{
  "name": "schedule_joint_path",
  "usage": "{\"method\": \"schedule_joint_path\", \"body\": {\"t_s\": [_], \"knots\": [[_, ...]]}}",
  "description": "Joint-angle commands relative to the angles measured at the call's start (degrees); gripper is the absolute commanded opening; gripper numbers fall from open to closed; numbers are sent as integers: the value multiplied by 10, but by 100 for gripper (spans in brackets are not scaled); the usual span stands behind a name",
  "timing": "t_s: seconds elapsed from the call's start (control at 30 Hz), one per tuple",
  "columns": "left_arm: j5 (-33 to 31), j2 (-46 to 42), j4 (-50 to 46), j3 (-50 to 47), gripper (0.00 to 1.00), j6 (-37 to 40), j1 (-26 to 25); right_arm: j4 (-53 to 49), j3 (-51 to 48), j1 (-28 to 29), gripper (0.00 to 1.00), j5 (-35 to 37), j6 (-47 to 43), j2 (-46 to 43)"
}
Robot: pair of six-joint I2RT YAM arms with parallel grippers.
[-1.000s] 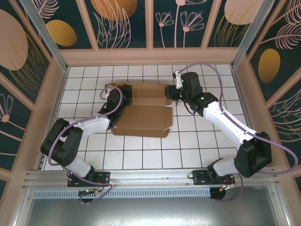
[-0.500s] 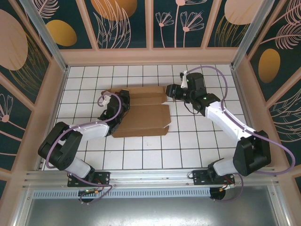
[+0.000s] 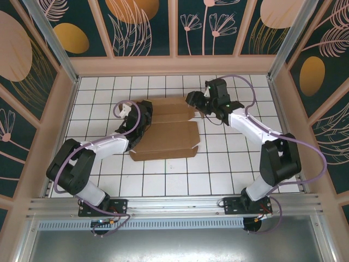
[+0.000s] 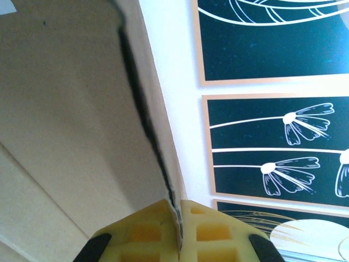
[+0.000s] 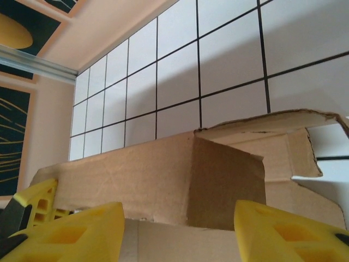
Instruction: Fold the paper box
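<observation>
The paper box [image 3: 166, 134] is plain brown cardboard, lying partly folded on the white tiled floor. In the top view my left gripper [image 3: 139, 117] is at the box's left side. The left wrist view shows its yellow fingertips [image 4: 158, 229] pinched together on a thin cardboard flap edge [image 4: 158, 147]. My right gripper [image 3: 194, 102] is at the box's far right corner. In the right wrist view its jaws [image 5: 180, 234] stand open, with a raised cardboard wall and corner flap [image 5: 163, 177] just ahead between the yellow fingers [image 5: 289, 234].
Wood-framed walls with dark floral panels [image 3: 142, 27] enclose the tiled floor [image 3: 163, 180] on three sides. An aluminium rail [image 3: 174, 207] with both arm bases runs along the near edge. Bare tiles lie in front of the box.
My right gripper has swung left to the box's far right corner, its jaws a little wider. The left gripper has kept its grip on the flap and barely moved.
</observation>
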Motion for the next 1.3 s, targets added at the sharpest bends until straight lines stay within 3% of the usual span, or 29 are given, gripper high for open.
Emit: {"method": "schedule_joint_path", "body": {"t_s": [0.0, 0.47, 0.6, 0.73, 0.87, 1.0, 1.13, 1.27], "knots": [[-12, 26, -8, 16, 0, 37, -2, -4, 39, 3, 56, 8, -11, 30], [-4, 54, 103, -19, 0, 113, -2, 83, -1, -9, 45, -60, 43, 55], [-12, 52, 89, -19, 0, 138, -2, 59, -3, -13, 50, -59, -62, 9], [-23, 46, 67, -15, 0, 153, -2, 84, -85, -36, 55, 14, -154, -103], [-15, 48, 62, -8, 0, 147, -2, 159, -177, -119, 48, 51, -143, -181], [-16, 54, 23, 19, 0, 133, -2, 203, -187, -179, 45, 41, -197, -139], [-6, 64, -35, 56, 0, 111, 2, 262, -188, -184, 46, 22, -358, -84], [17, 75, -50, 76, 0, 70, 16, 208, -125, -186, 45, -44, -464, 9]]}}
